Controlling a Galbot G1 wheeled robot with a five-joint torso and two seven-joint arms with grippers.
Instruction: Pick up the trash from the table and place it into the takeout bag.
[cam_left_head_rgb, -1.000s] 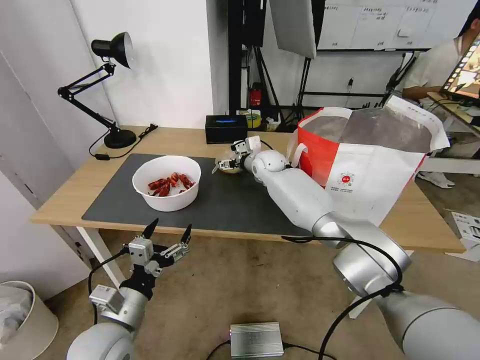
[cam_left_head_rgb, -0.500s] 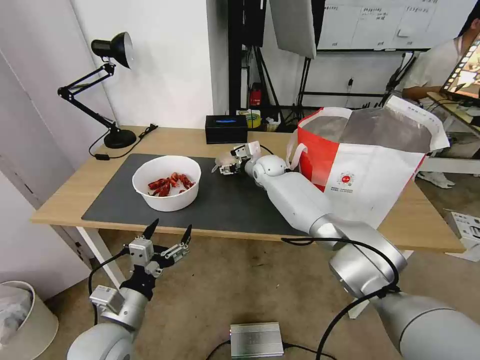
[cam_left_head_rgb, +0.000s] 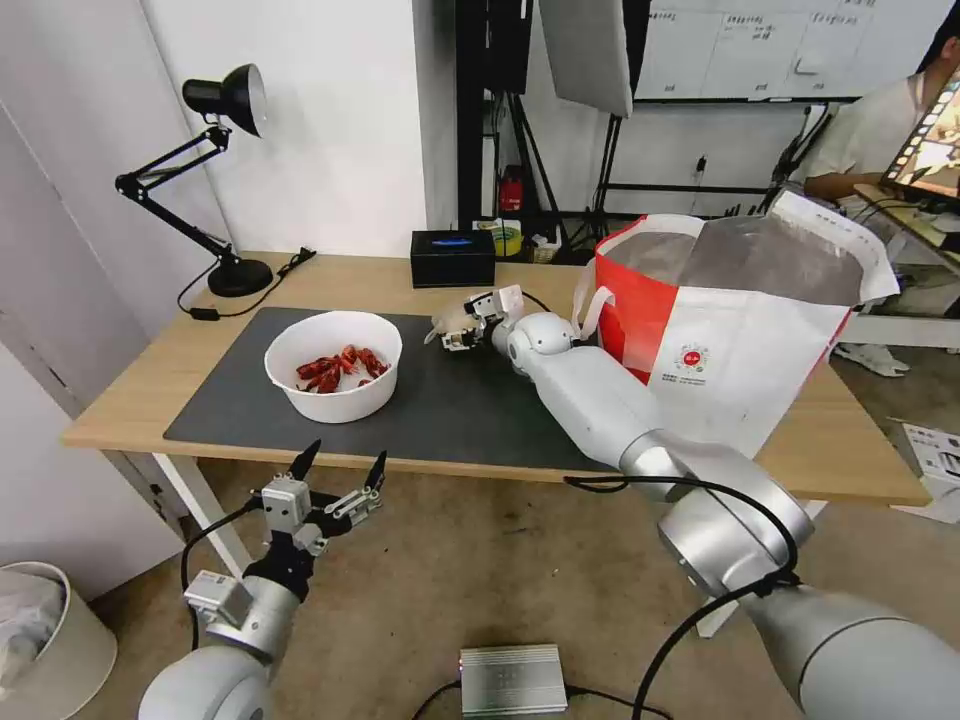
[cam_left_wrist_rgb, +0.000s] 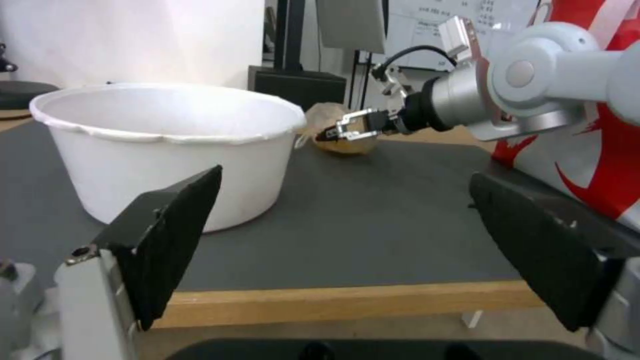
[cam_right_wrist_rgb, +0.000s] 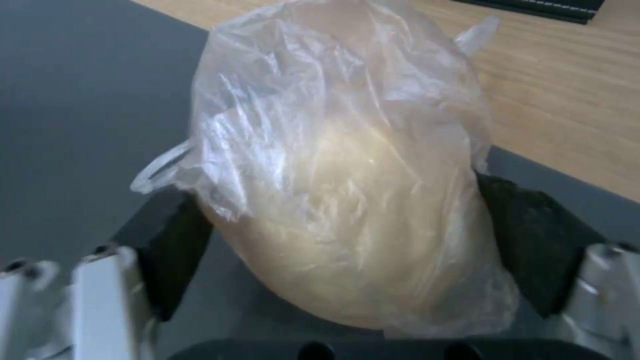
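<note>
Head view, right gripper (cam_left_head_rgb: 452, 330) starting to close around the small knotted clear bag with yellowish lump (cam_left_head_rgb: 447, 321) on the dark mat's (cam_left_head_rgb: 470, 410) far edge, beside the takeout bag (cam_left_head_rgb: 735, 320), left gripper (cam_left_head_rgb: 338, 466) spread wide below the tabletop's near edge.

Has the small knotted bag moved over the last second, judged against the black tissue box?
No. The knotted bag, between the right tool's open fingers, still rests on the mat near the tissue box.
</note>
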